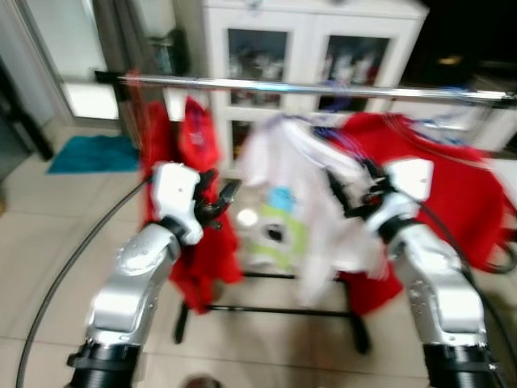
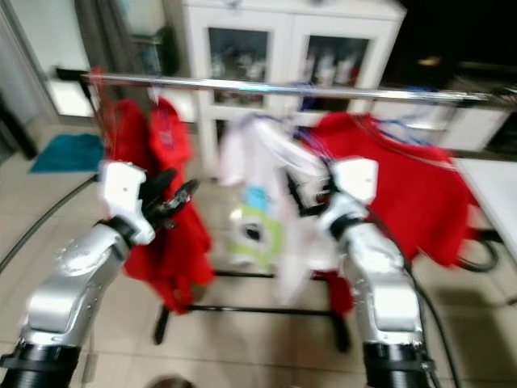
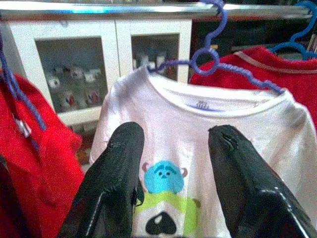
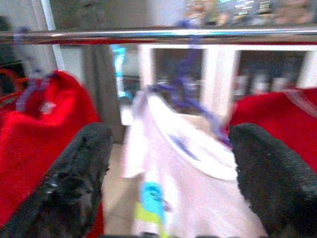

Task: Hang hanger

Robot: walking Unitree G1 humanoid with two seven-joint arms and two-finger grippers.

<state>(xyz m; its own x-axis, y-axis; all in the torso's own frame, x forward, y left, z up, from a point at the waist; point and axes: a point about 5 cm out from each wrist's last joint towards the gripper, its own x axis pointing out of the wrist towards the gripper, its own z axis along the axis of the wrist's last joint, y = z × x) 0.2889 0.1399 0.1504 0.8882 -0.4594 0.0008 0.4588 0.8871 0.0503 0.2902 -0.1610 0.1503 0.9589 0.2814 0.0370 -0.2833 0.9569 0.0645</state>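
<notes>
Hanger [image 3: 213,59] with white shirt [image 3: 198,144] on rail [image 3: 148,9], ahead of both open jaws

Open right claw [image 4: 171,186], white shirt [image 4: 193,173], rail [image 4: 148,34]

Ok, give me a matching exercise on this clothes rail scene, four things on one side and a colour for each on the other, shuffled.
Things:
1. T-shirt with the cartoon print
2. Hanger carrying that T-shirt
3. Garment behind the left gripper
4. Floor mat at far left

Colours:
A. red
B. teal
C. white
D. blue-purple

Pairs: 1-C, 2-D, 3-A, 4-B
</notes>
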